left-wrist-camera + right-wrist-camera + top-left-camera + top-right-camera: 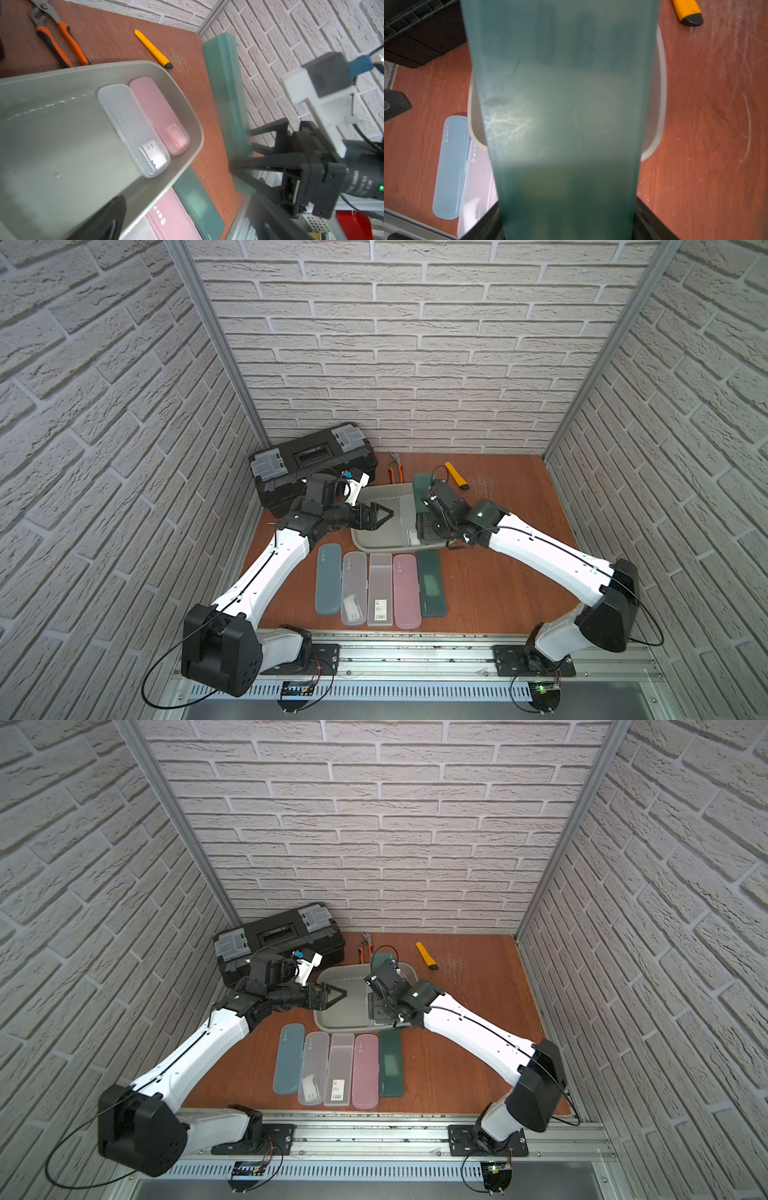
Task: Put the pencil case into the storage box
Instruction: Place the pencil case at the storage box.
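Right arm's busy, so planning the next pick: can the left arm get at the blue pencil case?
Probably yes. The left gripper hovers open over the storage box, and the blue pencil case lies flat at the row's end nearest that arm, nothing on top; the clear case lies close beside it.

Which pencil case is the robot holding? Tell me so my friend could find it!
Find the grey-green tub in the middle of the brown table. At one end of it, the right claw holds a dark green pencil case up in the air. A matching case lies flat in front of the tub; only this one is lifted.
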